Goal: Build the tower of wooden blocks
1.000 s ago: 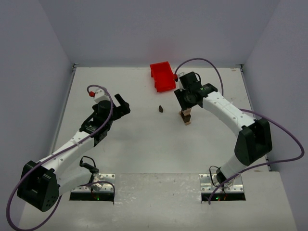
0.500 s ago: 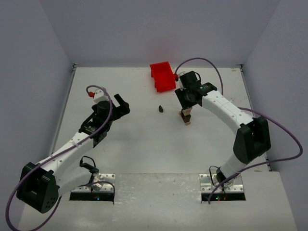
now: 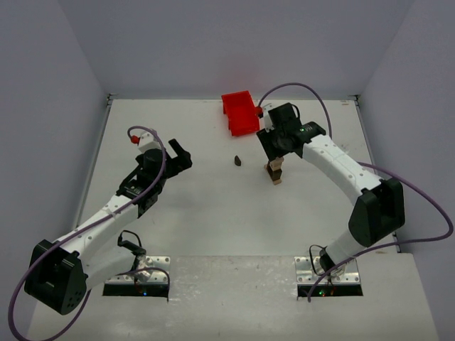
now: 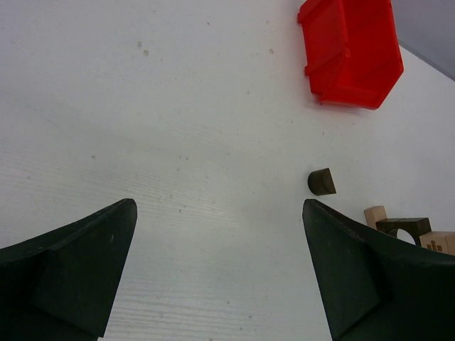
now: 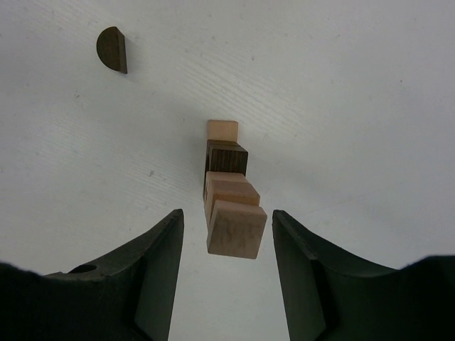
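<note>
1. Left gripper (image 4: 218, 206): the jaws are apart with nothing between them. It hangs over bare desk (image 3: 199, 213), left of centre in the top view, and takes no part in the stack.

2. Right gripper (image 5: 227, 217): the jaws are apart and straddle the top of the wood block tower (image 3: 274, 172). A gap shows on each side of the uppermost pale block, and no contact is evident.

3. Tower: it stands upright, right of centre in the top view. From the top down, the right wrist view shows two pale blocks, one dark brown block, and a pale block at the base. Judged status: four levels are placed and the top piece is released.

4. Remaining work: one dark half-round block (image 5: 114, 48) lies loose on the desk, apart from the tower, at the upper left of the right wrist view. It is probably the next piece.

5. Red bin (image 3: 240, 112): it sits at the upper centre of the top view. Its interior cannot be read, so any further blocks are unconfirmed.
</note>
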`<state>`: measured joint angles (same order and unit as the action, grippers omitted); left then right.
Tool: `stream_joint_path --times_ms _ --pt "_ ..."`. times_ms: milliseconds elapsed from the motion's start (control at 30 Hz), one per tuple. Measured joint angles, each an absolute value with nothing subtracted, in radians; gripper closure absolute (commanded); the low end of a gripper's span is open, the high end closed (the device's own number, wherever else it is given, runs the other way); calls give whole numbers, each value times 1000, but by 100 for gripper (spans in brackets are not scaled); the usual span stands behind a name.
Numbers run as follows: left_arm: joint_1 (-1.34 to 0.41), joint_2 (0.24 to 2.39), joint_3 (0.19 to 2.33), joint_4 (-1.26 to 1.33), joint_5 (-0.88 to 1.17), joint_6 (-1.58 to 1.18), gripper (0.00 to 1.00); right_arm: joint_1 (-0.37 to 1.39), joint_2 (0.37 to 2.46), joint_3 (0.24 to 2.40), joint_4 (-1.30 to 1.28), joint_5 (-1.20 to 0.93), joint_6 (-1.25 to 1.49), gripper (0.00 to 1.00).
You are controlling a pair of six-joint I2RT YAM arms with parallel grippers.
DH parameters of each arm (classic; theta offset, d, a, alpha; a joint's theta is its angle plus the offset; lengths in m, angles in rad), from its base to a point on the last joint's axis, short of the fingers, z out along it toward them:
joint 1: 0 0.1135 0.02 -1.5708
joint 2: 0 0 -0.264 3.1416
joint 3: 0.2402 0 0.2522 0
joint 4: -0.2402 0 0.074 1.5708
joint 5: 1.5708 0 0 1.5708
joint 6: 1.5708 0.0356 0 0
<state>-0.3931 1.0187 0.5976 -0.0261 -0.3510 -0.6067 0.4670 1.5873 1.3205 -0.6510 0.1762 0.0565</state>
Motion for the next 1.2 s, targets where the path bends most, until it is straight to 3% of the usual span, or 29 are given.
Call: stream_joint_path --times_ms 1033,1133,1200 --pt "-393 1008 592 -26 -347 -607 0 467 1559 1271 -659 196 132 45" --pt "-393 1008 592 -26 -347 -607 0 466 1559 1263 -659 202 133 43" --pt "-393 1008 592 -26 -347 -607 0 466 1555 1253 -652 200 131 35"
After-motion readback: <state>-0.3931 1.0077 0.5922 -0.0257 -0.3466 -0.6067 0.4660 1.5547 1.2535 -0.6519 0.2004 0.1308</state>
